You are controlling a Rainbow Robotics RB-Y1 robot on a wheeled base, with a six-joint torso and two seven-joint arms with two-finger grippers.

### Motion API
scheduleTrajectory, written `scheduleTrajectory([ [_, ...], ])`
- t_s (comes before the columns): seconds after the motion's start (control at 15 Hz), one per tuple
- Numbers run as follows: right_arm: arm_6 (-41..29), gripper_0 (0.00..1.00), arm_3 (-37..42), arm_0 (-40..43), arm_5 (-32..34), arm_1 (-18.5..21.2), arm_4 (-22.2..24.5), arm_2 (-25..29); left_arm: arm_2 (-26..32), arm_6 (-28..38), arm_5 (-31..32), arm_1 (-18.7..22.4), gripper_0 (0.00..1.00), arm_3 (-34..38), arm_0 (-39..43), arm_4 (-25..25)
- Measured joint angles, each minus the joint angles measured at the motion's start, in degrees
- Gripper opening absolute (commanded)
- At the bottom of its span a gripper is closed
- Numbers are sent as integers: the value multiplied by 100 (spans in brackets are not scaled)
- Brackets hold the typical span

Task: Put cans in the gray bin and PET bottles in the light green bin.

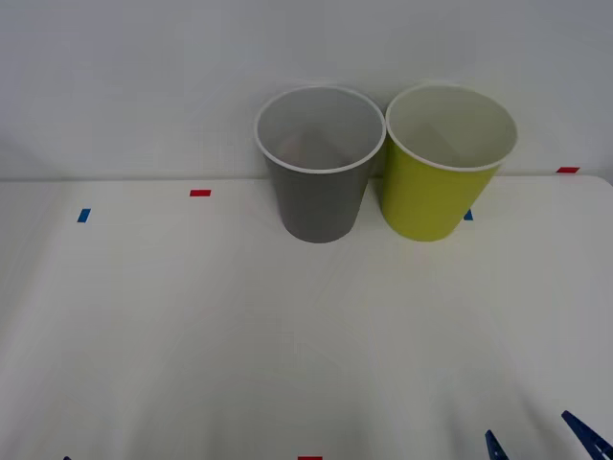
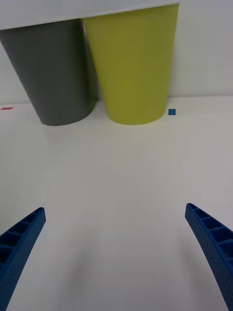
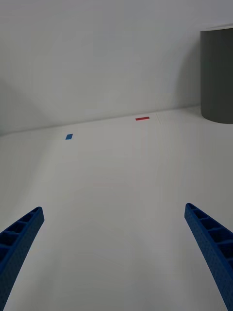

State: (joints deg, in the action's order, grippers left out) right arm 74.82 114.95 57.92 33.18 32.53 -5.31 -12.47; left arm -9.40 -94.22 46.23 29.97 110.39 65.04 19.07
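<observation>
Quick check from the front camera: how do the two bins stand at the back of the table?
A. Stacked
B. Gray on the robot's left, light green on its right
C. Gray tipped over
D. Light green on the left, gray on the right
B: the gray bin stands upright on the robot's left of the light green bin, side by side.

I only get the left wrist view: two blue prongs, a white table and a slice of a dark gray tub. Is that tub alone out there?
Observer: No. A light green bin stands upright right beside the gray bin, on the robot's right of it.
Operator: Do they have lids?
Observer: Neither does. Both tops are open, with white rims.
Operator: Is there a second pair of prongs?
Observer: Yes, the right tool. It is open, low at the near right edge of the table, and faces both bins.
</observation>
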Motion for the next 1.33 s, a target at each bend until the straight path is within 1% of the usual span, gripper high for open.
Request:
scheduleTrajectory([
  [0.27, -76, 99, -177, 67, 56, 7, 61, -147, 0, 0, 0, 0, 100, 0, 0, 0],
  [0.53, -76, 99, -183, 150, 110, 3, 132, -131, 0, 0, 0, 0, 100, 0, 0, 0],
  [1.33, -74, 99, -184, 158, 119, 0, 135, -125, 0, 0, 0, 0, 100, 0, 0, 0],
])
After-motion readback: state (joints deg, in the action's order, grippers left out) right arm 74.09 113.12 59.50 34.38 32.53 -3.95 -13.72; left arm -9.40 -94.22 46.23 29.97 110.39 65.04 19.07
